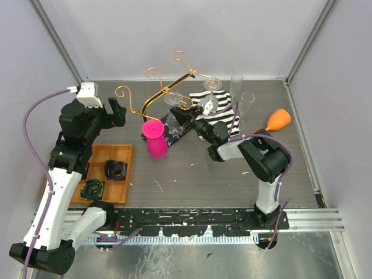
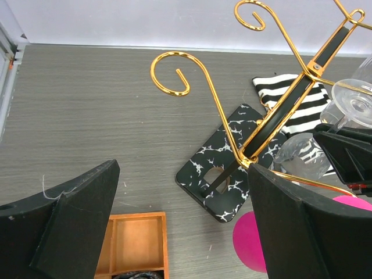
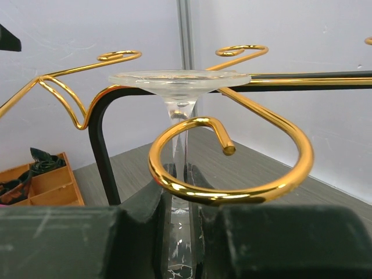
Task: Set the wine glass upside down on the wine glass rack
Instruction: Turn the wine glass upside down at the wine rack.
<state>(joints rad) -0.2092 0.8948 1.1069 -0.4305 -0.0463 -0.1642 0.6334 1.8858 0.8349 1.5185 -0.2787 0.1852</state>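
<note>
Wine glass (image 3: pixel 179 80): it hangs inverted, foot uppermost, level with the top rails of the wine glass rack (image 3: pixel 97 133) and just behind the rack's nearest scroll hook (image 3: pixel 273 185). Your right tool (image 3: pixel 181 229) is closed narrow on the stem, below the foot. Your left tool (image 2: pixel 183 197) stands wide and holds nothing, off to the rack's left side, above the bare table.

To do this step well, hold the stem upright and centred in the curl of the gold scroll hook. Keep the foot flat so the curl carries it. Let go only once the foot bears on it, then back out so you don't snag the hook.

From the wrist view the foot seems to touch the rail on one side, but I cannot tell whether it rests on the curl or floats just above it. The bowl is cut off beneath the tool. From overhead, the clear glass blurs into the rack's marbled base.
</note>
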